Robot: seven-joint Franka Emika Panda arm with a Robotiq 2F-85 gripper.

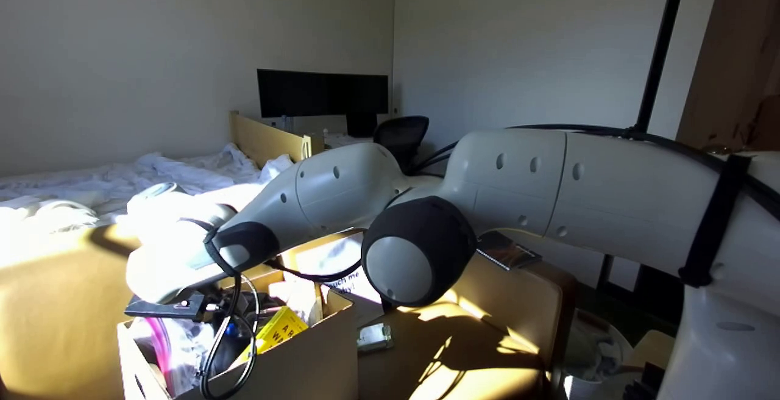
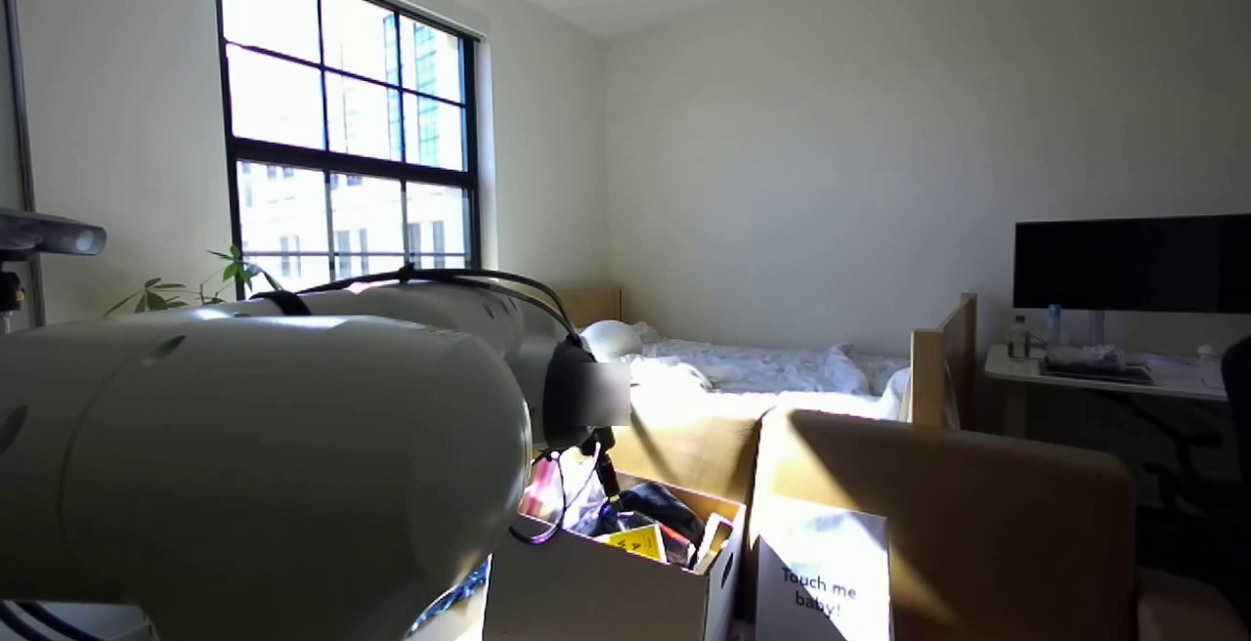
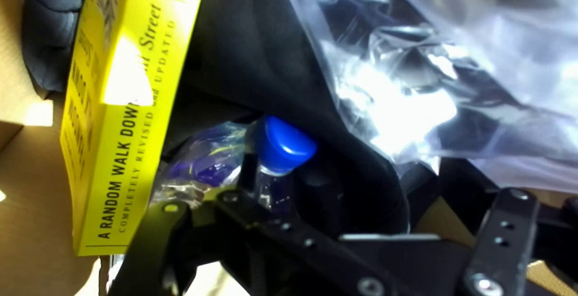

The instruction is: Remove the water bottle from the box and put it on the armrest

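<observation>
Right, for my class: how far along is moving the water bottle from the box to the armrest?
Done: the tool is at the box, by the blue-capped water bottle. Under way: probably lining up a grip; the jaws stand open. Remaining: gripping the bottle, which lies in the box, lifting it out and placing it as asked.

Near my pincer (image 3: pixel 335 176) I count one cardboard box (image 2: pixel 591 582), one water bottle (image 3: pixel 221 154), one yellow book (image 3: pixel 131 111) and at least one clear plastic bag (image 3: pixel 456 75). Well apart from my pincer, I can count one window (image 2: pixel 362 113), at least one plant (image 2: pixel 236 269), one monitor (image 2: pixel 1139 265), one office chair (image 1: pixel 402 136), one desk (image 2: pixel 1180 382) and one bed (image 2: pixel 933 367).
</observation>
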